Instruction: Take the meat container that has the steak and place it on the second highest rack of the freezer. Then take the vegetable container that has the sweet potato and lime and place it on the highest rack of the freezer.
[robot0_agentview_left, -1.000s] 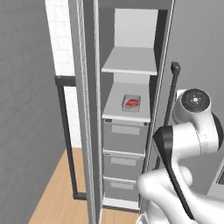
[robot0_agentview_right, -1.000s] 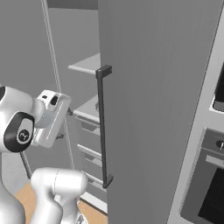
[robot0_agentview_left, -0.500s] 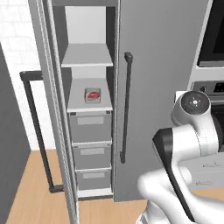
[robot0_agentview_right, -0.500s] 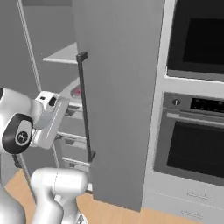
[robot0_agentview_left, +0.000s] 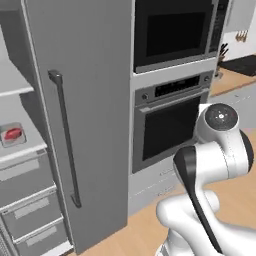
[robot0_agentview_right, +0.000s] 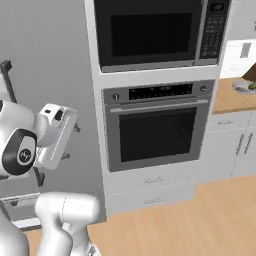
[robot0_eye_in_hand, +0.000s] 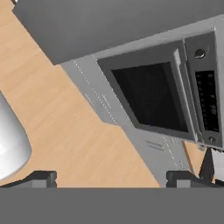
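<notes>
Gripper (robot0_eye_in_hand: 111, 177): mine, jaws spread wide, grasping nothing. Flat red-pink steak (robot0_agentview_left: 12, 133): in its pale rectangular tray (robot0_agentview_left: 13, 142), on tall grey freezer's (robot0_agentview_left: 80, 90) white shelf (robot0_agentview_left: 20, 150), front edge.

The left base view looks from behind the arm toward the freezer (robot0_agentview_left: 75, 125) at frame left and the oven (robot0_agentview_left: 170, 125) at centre. The right base view faces the same oven (robot0_agentview_right: 157, 125) squarely from nearer, with the microwave (robot0_agentview_right: 155, 30) above it. The hand view, rolled, looks down close at the oven (robot0_eye_in_hand: 153, 98) and wooden floor (robot0_eye_in_hand: 65, 131).
</notes>
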